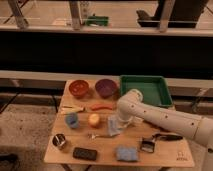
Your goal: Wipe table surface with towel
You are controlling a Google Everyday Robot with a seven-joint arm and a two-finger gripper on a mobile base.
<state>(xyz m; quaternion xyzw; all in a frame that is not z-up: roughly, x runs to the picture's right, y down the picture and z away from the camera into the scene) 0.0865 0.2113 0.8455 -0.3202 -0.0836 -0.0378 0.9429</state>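
Towel [113, 127] lies at middle of table [160, 150], just right of round orange item [94, 119]. Gripper [119, 121] meets its upper edge; grip state: cannot tell. Judgement: press flat, sweep slowly, skirting red pepper [101, 106].

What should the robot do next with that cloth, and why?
Probably slide the towel a short way across the bare wood of the table, away from the orange fruit. The end effector is down at the towel mid-table, and the fruit and a fork crowd the other side, so that stroke looks freest.
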